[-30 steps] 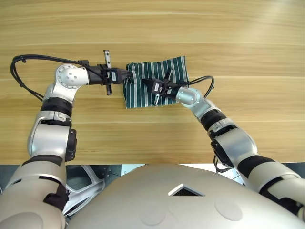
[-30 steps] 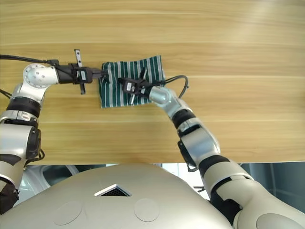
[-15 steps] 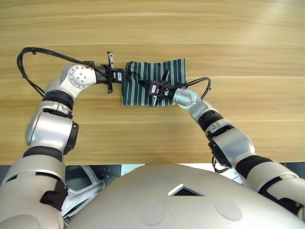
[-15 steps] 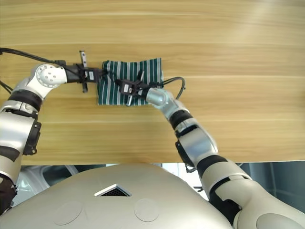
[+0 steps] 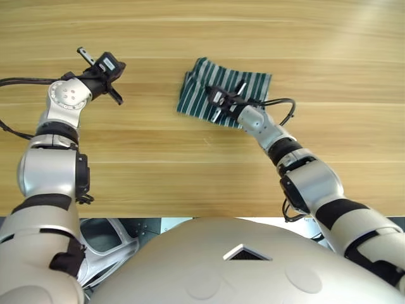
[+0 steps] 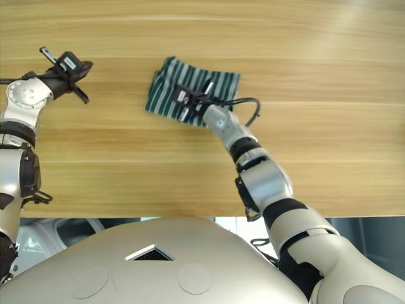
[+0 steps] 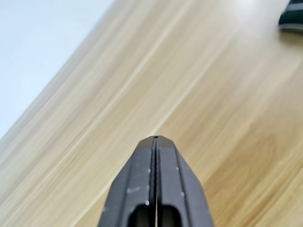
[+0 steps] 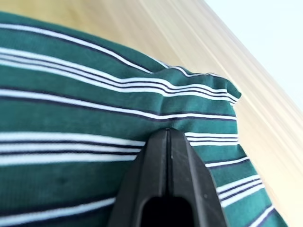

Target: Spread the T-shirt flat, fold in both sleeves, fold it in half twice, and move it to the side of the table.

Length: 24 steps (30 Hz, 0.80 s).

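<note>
Pale wooden table (image 5: 190, 164), and the green-and-white striped T-shirt (image 5: 195, 95) lies folded small near its far middle. The right gripper (image 8: 168, 137) has its fingers pressed together, nipping a pucker of cloth. The left gripper (image 7: 155, 140) is closed too, empty, well apart. This looks like the final sideways shift, which calls for a low, steady drag that spares the folds.

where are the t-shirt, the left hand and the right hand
T-shirt (image 5: 196, 95): left eye view, bare striped cloth beside the right hand
left hand (image 7: 155, 140): left wrist view, tip of its shut fingers
right hand (image 8: 167, 130): right wrist view, tip of its shut fingers
</note>
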{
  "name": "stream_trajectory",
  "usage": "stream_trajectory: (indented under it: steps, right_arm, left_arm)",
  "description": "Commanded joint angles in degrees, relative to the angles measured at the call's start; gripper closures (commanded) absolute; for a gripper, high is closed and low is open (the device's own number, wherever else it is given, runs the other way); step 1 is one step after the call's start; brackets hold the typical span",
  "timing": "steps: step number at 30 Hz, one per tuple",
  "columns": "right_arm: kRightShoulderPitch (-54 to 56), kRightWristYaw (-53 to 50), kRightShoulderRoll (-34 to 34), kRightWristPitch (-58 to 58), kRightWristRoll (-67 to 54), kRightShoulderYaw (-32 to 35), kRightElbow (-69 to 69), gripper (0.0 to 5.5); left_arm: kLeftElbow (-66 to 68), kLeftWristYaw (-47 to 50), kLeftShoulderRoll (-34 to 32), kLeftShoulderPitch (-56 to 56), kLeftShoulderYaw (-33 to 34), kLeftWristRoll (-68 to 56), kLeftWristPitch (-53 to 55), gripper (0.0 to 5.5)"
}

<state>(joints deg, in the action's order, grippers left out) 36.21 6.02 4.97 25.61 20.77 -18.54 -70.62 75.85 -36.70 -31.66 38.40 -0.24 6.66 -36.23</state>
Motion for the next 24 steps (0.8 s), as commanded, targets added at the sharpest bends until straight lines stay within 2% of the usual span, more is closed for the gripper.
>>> stream_trajectory:
  steps: [1, 4, 7, 10, 13, 16, 21, 24]
  right_arm:
    - [-4.27, -4.2, 10.3, -13.95, -5.13, 8.2, -7.49, 5.48]
    - [-6.0, -7.67, 16.91, -17.51, -9.63, 14.95, -8.15, 5.48]
    - [-7.4, -10.28, 22.13, -19.75, -13.07, 20.88, -8.24, 5.48]
    - [-7.54, -11.25, 24.82, -20.24, -14.87, 24.91, -7.98, 5.48]
    - [-5.63, -10.41, 24.67, -18.83, -15.67, 27.04, -7.43, 5.48]
    - [-2.24, -11.6, 24.99, -14.03, -17.57, 29.95, -6.18, 5.48]
    - [3.32, -13.79, 29.6, -4.17, -23.34, 36.85, -1.03, 5.48]
    - [5.31, -13.47, 30.43, 0.75, -24.68, 38.05, 5.7, 5.48]
  left_arm:
    - [-3.6, -14.9, 4.4, -3.16, 15.28, -19.19, 1.61, 5.5]
    - [-5.83, -21.77, 6.53, -4.99, 23.2, -29.34, 5.44, 5.5]
    - [-7.08, -23.83, 8.64, -8.88, 27.25, -34.04, 6.72, 5.5]
    - [-6.08, -20.43, 10.72, -11.89, 29.24, -35.12, 7.73, 5.5]
    - [-4.69, -15.33, 11.95, -13.81, 30.4, -35.1, 8.84, 5.5]
    - [-3.14, -10.23, 12.3, -14.38, 31.53, -34.88, 10.15, 5.5]
    - [-1.25, -2.57, 12.24, -14.66, 33.54, -34.97, 12.33, 5.5]
    - [-0.69, -0.16, 13.31, -15.22, 33.98, -34.49, 13.01, 5.5]
